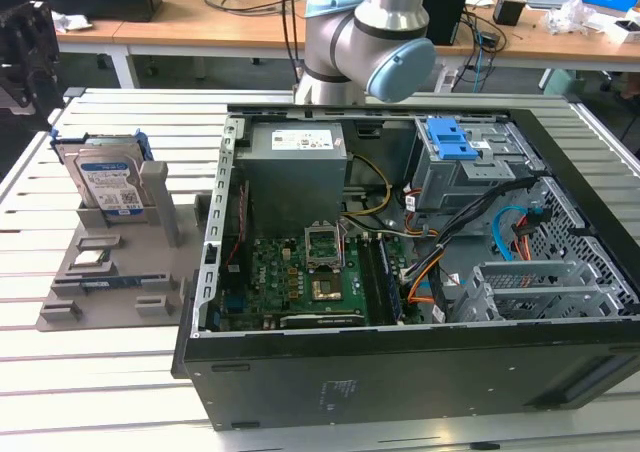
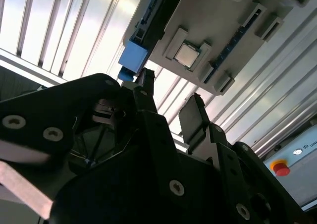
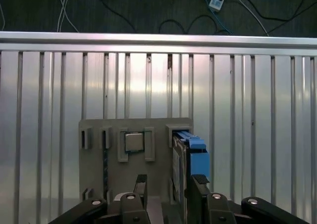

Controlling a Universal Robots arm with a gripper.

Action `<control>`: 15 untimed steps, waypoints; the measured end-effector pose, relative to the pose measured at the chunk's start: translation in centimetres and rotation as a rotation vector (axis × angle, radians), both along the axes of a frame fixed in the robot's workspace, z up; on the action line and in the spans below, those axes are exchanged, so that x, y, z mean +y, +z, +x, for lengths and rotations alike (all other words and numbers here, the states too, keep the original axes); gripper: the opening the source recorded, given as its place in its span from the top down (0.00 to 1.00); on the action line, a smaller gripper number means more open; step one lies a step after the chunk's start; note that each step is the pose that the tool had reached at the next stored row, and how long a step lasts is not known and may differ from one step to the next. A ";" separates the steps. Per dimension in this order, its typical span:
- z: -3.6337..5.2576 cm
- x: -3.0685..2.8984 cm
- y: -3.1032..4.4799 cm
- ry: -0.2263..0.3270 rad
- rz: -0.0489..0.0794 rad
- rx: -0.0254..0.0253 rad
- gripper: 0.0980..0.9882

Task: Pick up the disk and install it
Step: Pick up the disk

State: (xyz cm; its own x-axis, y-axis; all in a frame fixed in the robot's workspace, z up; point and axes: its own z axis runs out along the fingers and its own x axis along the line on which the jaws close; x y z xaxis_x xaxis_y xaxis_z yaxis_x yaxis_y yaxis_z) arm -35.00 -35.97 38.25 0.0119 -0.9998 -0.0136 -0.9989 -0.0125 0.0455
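Observation:
The disk (image 1: 108,184), silver with a blue-and-white label and a blue carrier frame, stands on edge in a slot at the far end of the grey parts tray (image 1: 150,272), at the exterior view's left. In the first wrist view my gripper (image 3: 170,185) hangs open above the tray, and the disk (image 3: 190,154) lies just past one fingertip (image 3: 199,182). The second wrist view shows the gripper (image 2: 168,97) open with nothing between its fingers. The disk's blue frame corner (image 2: 133,55) sits close beyond one fingertip (image 2: 145,80).
A processor chip (image 3: 133,141) and a memory stick lie in other tray slots. The open computer case (image 1: 420,372) fills the exterior view's right, with a grey power supply (image 1: 295,167) and a drive cage with a blue latch (image 1: 455,142). The arm's elbow (image 1: 375,32) stands behind the case.

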 end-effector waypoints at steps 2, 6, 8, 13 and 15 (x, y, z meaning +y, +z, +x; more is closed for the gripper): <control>0.40 0.23 -0.03 0.000 0.000 0.0001 0.57; 1.04 0.54 -0.19 0.000 0.000 0.0002 0.57; 1.27 0.67 -0.41 0.000 0.000 0.0003 0.57; 1.45 1.01 -1.57 0.003 -0.001 0.0004 0.57; 1.43 1.41 -2.15 0.006 0.000 0.0004 0.57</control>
State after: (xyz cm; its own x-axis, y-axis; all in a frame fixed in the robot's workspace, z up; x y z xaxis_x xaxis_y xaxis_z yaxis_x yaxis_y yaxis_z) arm -33.57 -34.56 36.11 0.0176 -0.9998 -0.0132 -0.9988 -0.0182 0.0458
